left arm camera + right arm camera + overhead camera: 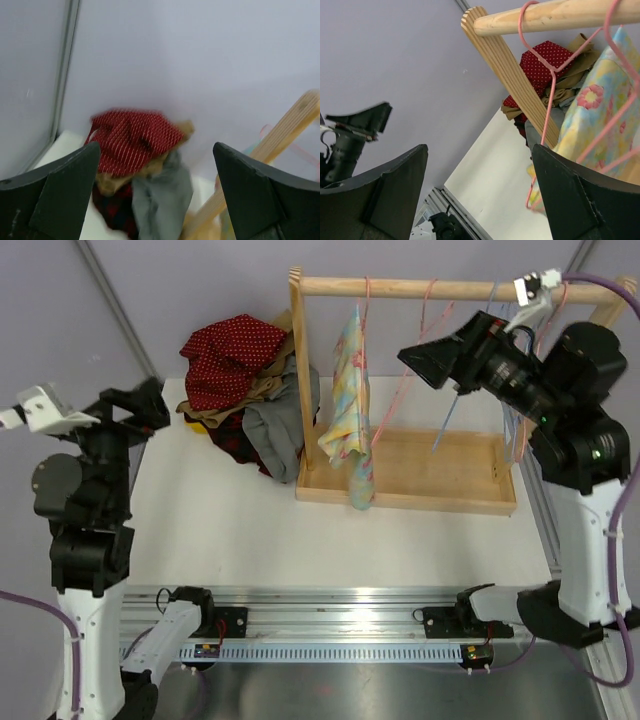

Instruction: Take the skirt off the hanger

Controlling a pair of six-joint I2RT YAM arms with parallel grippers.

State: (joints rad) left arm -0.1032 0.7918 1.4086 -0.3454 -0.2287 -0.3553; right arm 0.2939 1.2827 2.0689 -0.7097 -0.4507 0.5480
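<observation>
The skirt [350, 405], a pale floral one in yellow, pink and blue, hangs from a pink hanger [366, 295] hooked over the rail [440, 287] of a wooden rack, close to the rail's left end. Its hem falls past the front lip of the rack's base [440, 480], which sits on the white desk [250, 530]. In the right wrist view the skirt [592, 125] shows behind pink hanger [551, 75] wire, beside the rack's slanted upright.

The right end effector [425, 365] is raised to the right of the skirt, just below the rail and apart from the cloth. Its fingers stand wide apart with nothing between them (the right wrist view shows open air and the desk through the gap of the right end effector [479, 150]). Bare pink and blue hangers [445, 425] dangle from the rail around it.

The left end effector [150, 405] is lifted at the left edge of the desk, well apart from the rack. It too is spread wide and holds nothing; its wrist view looks between the fingers of the left end effector [156, 150] at a pile of clothes [137, 145].

That pile of clothes [245, 390], red dotted cloth on top with tan, gray and dark pieces under it, lies at the back of the desk, touching the rack's left upright.
</observation>
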